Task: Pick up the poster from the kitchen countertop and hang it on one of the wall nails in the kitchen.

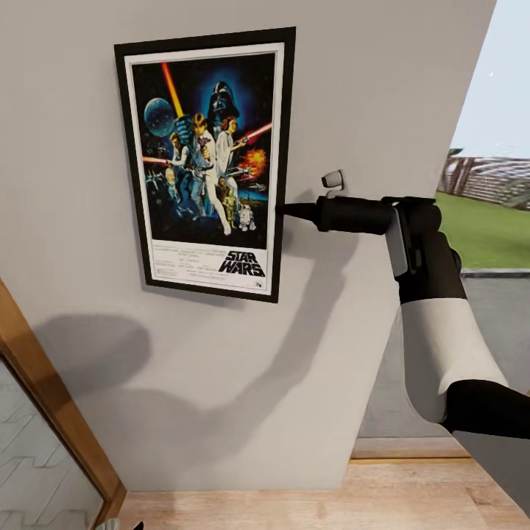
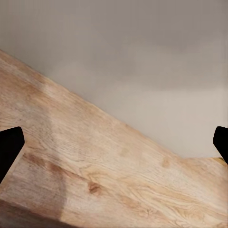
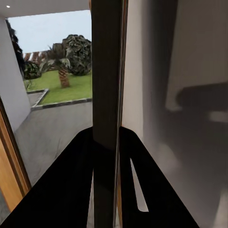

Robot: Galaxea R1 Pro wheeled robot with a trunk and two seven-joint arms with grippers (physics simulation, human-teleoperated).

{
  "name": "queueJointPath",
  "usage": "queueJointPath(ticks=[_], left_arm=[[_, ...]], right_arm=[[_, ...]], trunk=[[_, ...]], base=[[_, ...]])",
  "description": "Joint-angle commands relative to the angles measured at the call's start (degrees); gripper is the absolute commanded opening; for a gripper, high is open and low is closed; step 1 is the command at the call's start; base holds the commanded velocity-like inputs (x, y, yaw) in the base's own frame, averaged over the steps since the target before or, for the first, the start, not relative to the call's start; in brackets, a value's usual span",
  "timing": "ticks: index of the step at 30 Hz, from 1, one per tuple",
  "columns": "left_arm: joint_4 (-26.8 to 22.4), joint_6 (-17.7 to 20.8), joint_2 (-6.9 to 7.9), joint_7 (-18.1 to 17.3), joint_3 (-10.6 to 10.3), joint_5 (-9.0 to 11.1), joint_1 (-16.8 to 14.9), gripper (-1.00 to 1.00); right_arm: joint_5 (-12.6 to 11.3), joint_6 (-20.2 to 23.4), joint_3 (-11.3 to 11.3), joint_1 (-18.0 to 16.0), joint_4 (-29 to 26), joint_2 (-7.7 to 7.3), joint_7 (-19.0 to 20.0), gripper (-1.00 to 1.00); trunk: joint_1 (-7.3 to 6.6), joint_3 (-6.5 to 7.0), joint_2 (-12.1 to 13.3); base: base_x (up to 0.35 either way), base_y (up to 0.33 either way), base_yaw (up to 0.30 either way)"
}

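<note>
Poster (image 1: 208, 163): framed Star Wars print, upright against the pale wall (image 1: 383, 96), black frame, thin white border, logo at the lower end. Position: directly ahead of the right gripper (image 1: 288, 211), whose two dark fingers close on the frame's right edge a little below mid-height; the right wrist view looks along that frame edge (image 3: 105, 95), fingers pinching it from either side with almost no gap. Wall nail (image 1: 333, 179): small pale peg just above the gripper's wrist, beside the poster and apart from it; whether the poster already bears on another nail behind it cannot be told. Left gripper (image 2: 114, 147): fingertips wide apart at the margins of its own view, nothing between them, wooden floor (image 2: 95, 171) and wall base beyond. Handling, judged: rigid, flat, light panel; likely to pivot about a one-point edge grip, and smooth frame may slip under a light pinch. Best hold: mid-height on a long edge, as now, keeping the face parallel to the wall while the top is settled on a nail.
</note>
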Motion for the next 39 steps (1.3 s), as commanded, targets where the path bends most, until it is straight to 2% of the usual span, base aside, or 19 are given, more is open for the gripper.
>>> queueJointPath(ticks=[1, 26, 28, 39], left_arm=[[0.1, -0.3, 0.01, -0.2, -0.5, 0.4, -0.1, 1.00], [0.0, -0.2, -0.32, -0.2, -0.5, 0.5, 0.2, 1.00], [-0.1, -0.2, -0.17, -0.2, -0.6, 0.4, 0.8, 1.00], [-0.1, -0.2, -0.17, -0.2, -0.6, 0.4, 0.8, 1.00]], right_arm=[[-0.1, 0.7, -0.1, -0.1, 0.0, 0.05, 0.3, -1.00], [-0.1, 0.7, 0.1, -0.2, 0.1, 0.05, -0.4, -1.00], [-0.1, 0.5, 0.1, -0.2, 0.0, 0.05, -2.7, -1.00], [-0.1, 0.5, 0.1, -0.2, 0.0, 0.05, -2.8, -1.00]], trunk=[[0.04, -0.13, -0.1], [0.04, -0.13, -0.1], [0.04, -0.13, -0.1], [0.04, -0.13, -0.1]], base=[[0.002, 0.000, 0.000], [0.000, 0.000, 0.000], [0.000, 0.000, 0.000], [0.000, 0.000, 0.000]])
